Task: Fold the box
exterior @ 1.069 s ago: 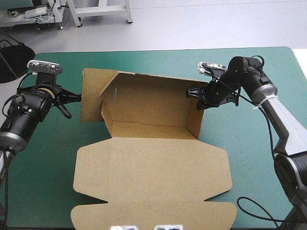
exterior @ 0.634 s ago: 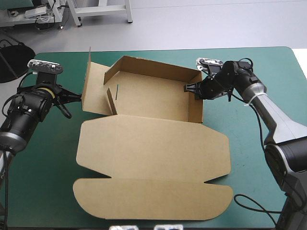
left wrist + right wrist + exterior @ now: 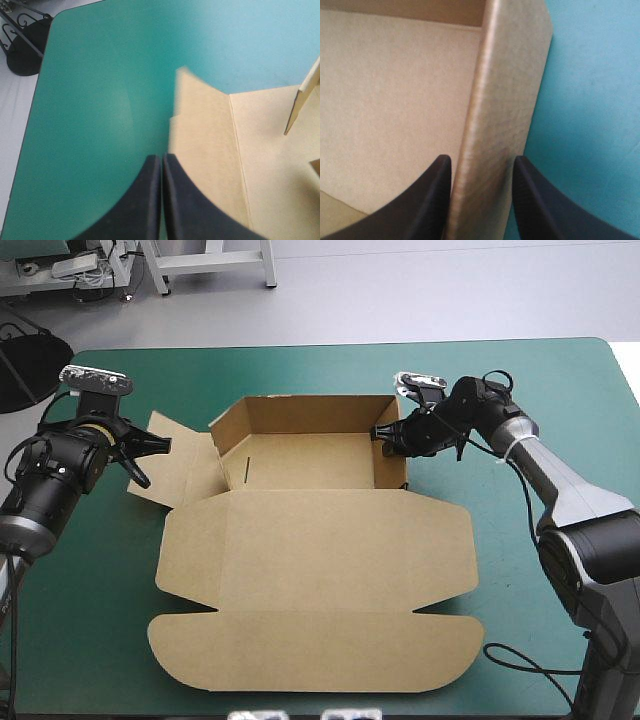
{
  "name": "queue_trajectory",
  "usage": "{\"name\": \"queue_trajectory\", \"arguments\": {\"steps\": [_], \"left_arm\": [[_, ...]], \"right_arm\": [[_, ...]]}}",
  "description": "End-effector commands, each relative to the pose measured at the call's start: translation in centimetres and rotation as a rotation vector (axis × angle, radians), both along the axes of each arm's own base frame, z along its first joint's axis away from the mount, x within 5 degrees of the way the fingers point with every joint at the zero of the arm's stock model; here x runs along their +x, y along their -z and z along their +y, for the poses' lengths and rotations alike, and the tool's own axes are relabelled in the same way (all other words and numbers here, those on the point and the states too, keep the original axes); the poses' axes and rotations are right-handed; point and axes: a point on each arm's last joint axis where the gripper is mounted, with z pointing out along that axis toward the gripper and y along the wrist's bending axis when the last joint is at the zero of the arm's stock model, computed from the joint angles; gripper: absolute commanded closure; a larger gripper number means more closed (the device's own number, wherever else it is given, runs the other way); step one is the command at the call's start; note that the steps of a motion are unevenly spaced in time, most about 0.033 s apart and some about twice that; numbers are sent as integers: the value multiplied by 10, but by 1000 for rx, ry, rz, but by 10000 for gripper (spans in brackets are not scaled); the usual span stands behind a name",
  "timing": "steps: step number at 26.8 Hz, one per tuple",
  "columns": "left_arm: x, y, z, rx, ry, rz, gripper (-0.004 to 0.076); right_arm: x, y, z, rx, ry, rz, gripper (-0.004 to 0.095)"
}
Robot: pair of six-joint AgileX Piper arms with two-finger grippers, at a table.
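- The box (image 3: 320, 560) is lying in the middle of the table (image 3: 520, 370), and its tray part is sitting toward the far edge.
- The tray's far wall (image 3: 300, 412), left wall (image 3: 228, 442) and right wall (image 3: 389, 462) are standing upright around its floor (image 3: 310, 460).
- The lid (image 3: 320, 540) is lying flat on the cover and reaching from the tray toward the near edge, with its front strip (image 3: 315, 665) nearest the robot.
- A side flap (image 3: 178, 462) is spreading outward from the tray's left side and resting low over the cover.
- The left gripper (image 3: 165, 445) is pointing at this flap's outer edge.
- In the left wrist view, the left gripper (image 3: 161, 159) is showing its fingers pressed together in a point, with nothing visible between them. The flap (image 3: 200, 140) is lying just ahead of and beside the tip.
- The right gripper (image 3: 380, 435) is reaching over the right wall's middle.
- In the right wrist view, the right gripper (image 3: 481, 159) is straddling the wall (image 3: 505, 90) and opening around it, with one finger inside the tray and the other outside over the teal-green cover.
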Motion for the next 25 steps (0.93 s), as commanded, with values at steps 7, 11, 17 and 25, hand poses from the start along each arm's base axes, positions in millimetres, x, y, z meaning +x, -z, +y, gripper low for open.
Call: {"name": "queue_trajectory", "arguments": {"steps": [7,11,17,25], "left_arm": [[-7,-20,1,1,5,-77,729],[-7,-19,1,-5,2,-68,729],[-7,-19,1,-11,0,-63,729],[-8,-18,1,-17,-5,-48,729]], "right_arm": [[-1,-88,-7,-88,-86,-182,480],[-6,-116,-11,-128,-78,-196,480],[-15,-135,-12,-113,-74,-165,480],[-9,-110,-7,-90,-87,-83,480]]}}
